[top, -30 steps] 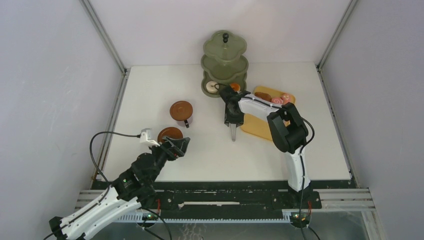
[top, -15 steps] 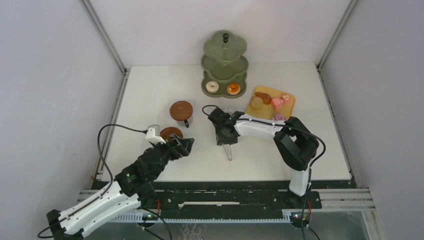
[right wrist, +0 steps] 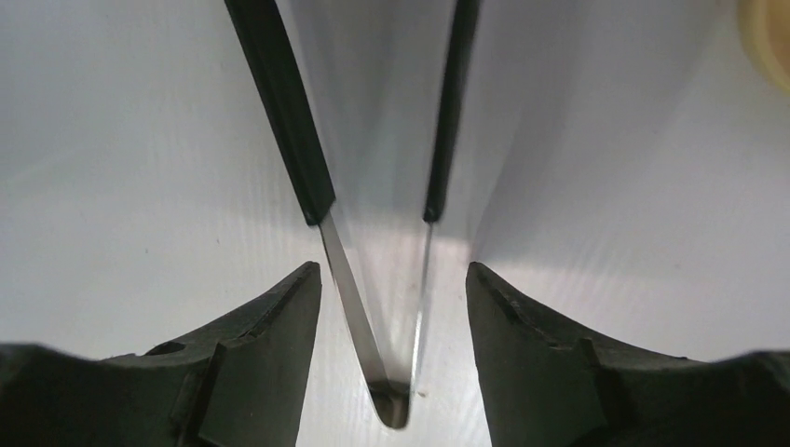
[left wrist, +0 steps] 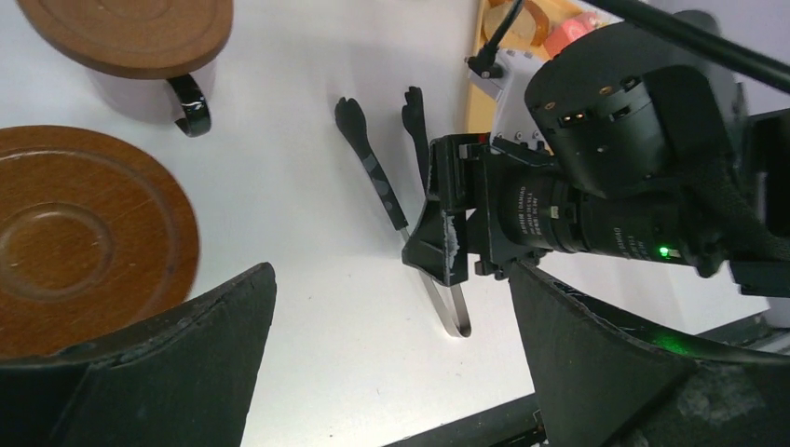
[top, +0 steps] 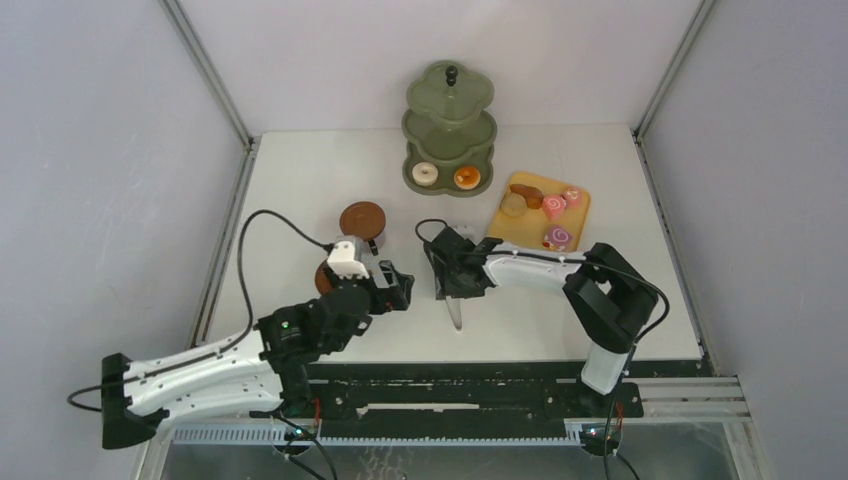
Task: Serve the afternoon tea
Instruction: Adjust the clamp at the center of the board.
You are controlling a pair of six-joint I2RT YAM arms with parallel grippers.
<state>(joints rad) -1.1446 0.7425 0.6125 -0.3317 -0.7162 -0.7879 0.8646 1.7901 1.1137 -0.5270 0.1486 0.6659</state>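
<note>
The olive-green stand stands at the back, with a white donut and an orange donut on its bottom tier. A brown bun and pink swirl cakes lie on the tray. The black tongs lie flat on the table. My right gripper is open around their metal bend, with a gap on each side. My left gripper is wide open just left of the tongs, holding nothing. A saucer lies at its left.
A brown cup with a round saucer on top stands behind the left gripper. The other saucer is partly hidden under my left wrist. The right arm fills the space right of the tongs. Walls close in the table.
The right gripper came back from the stand with the tongs, laid them mid-table and opened. The orange donut now sits on the bottom tier. The left arm swung right towards the tongs and opened wider.
</note>
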